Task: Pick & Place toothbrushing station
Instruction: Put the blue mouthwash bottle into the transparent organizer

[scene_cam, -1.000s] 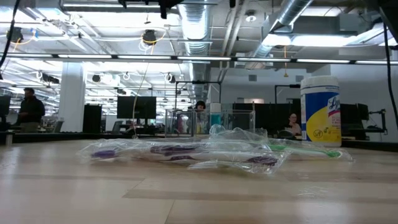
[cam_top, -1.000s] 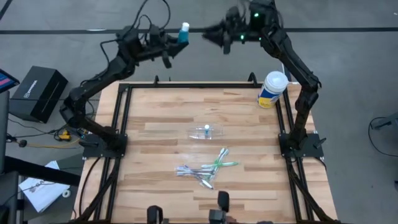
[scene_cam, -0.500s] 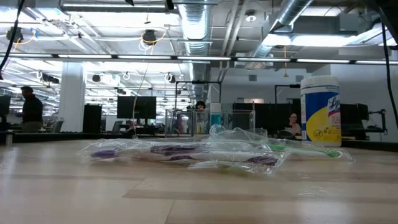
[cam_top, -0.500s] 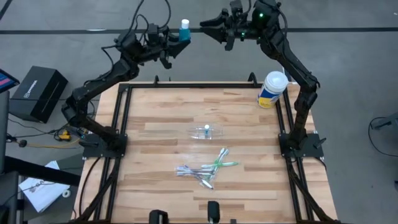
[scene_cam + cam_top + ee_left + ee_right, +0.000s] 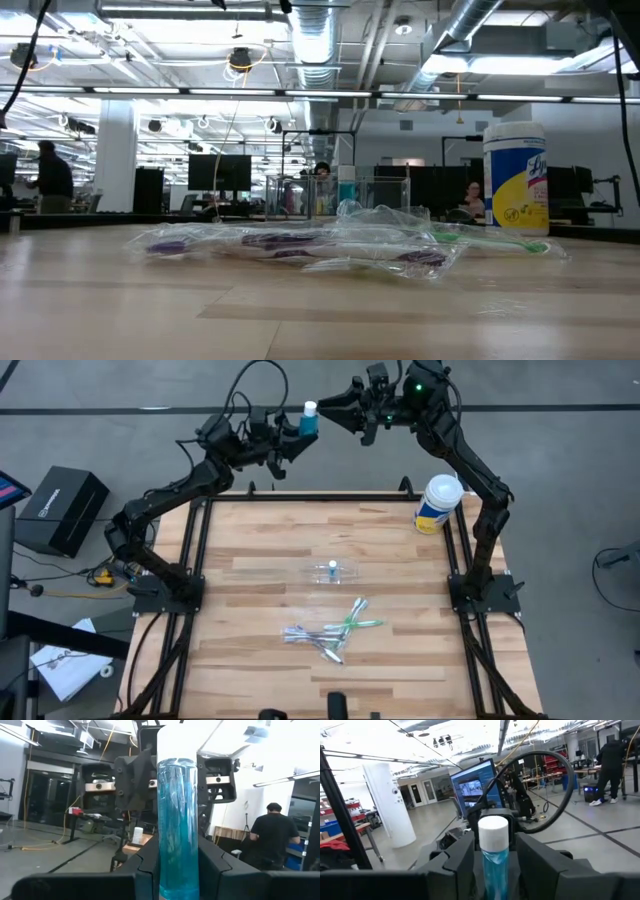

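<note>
My left gripper (image 5: 292,438) is raised beyond the table's far edge and is shut on a small blue tube (image 5: 309,422) with a white cap. My right gripper (image 5: 335,417) is open and faces it. Its fingertips stop just short of the tube's cap end (image 5: 493,831). On the table a clear open box stands upright. Several green and purple-white toothbrushes (image 5: 330,631) in clear wrappers lie nearer the front and also show in the low view (image 5: 300,246). My left gripper pinches the blue tube's body near its bottom end (image 5: 177,870) between its two fingers. The tube stands upright at the fingertips, its white cap pointing up. It is lifted clear, high above and behind the table.
A white-lidded yellow-and-blue canister (image 5: 437,503) stands at the table's far right corner and also shows in the low view (image 5: 515,180). A black box (image 5: 62,508) sits off the table's left side. People show in the room behind.
My left gripper has carried the blue tube toward the right, up to my right gripper. My right gripper has steadied facing it, and the tube's cap end now lies just ahead of its open fingertips. The things on the table have not moved.
</note>
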